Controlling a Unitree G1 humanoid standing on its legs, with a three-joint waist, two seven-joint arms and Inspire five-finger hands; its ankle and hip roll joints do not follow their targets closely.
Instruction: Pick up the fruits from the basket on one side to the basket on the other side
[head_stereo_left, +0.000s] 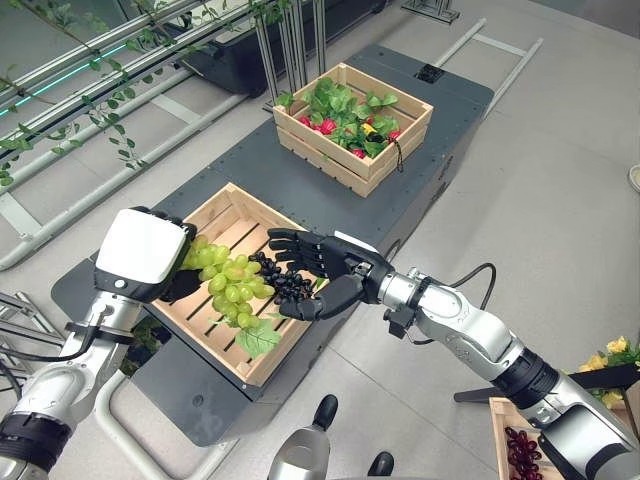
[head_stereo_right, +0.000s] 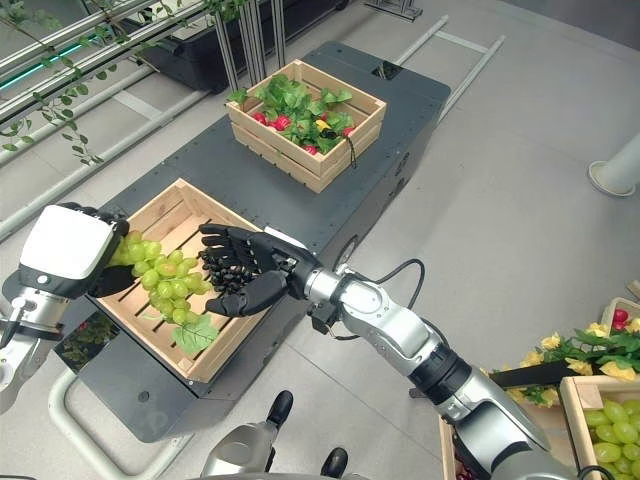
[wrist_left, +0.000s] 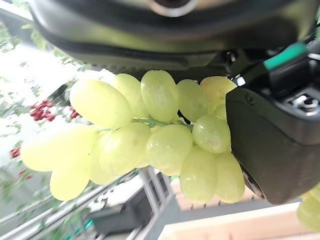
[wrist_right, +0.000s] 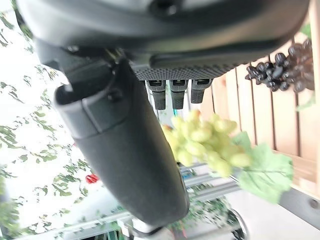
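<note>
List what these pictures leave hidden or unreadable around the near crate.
- Left hand: its white back hides its fingers in both eye views.
- Green grapes: partly covered by the left hand holding them up.
- Dark grapes: partly covered by the open right hand.

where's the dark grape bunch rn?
In the eye views, the dark grape bunch lies in the near wooden crate, beside the green grapes, with the right robot hand open against it.

Two wooden crates on the platform, near (head_stereo_left: 214, 225) and far (head_stereo_left: 340, 160), one green grape bunch (head_stereo_left: 232, 280), one dark grape bunch (head_stereo_left: 287, 283)
</note>
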